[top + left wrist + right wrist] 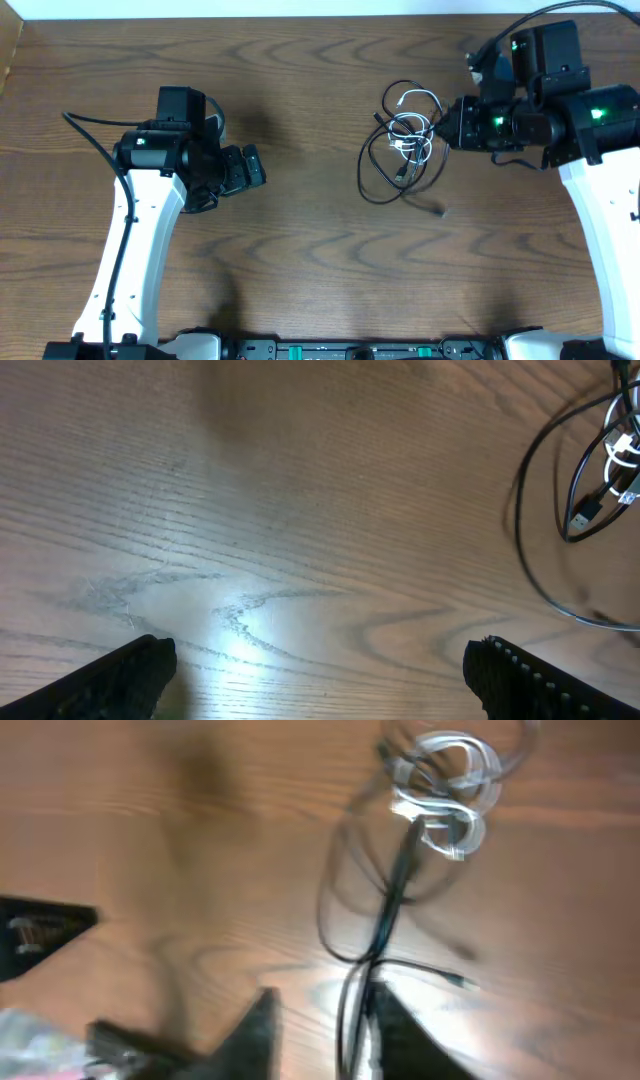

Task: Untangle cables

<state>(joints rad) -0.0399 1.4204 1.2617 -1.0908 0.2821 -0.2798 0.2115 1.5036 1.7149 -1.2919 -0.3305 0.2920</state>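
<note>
Black cord (392, 890) runs loose between the right gripper's (322, 1020) parted fingers (258, 1032), so a pull may slip off it, or drag the whole bundle tighter. The left gripper (320, 655) stands wide open, empty, well apart. The cables (405, 145) lie just before the right gripper: thin black loops around a small white coil (445, 815).

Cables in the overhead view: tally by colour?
Black cables: 2, as far as the tangle shows
White cable: 1
Total: 3
</note>
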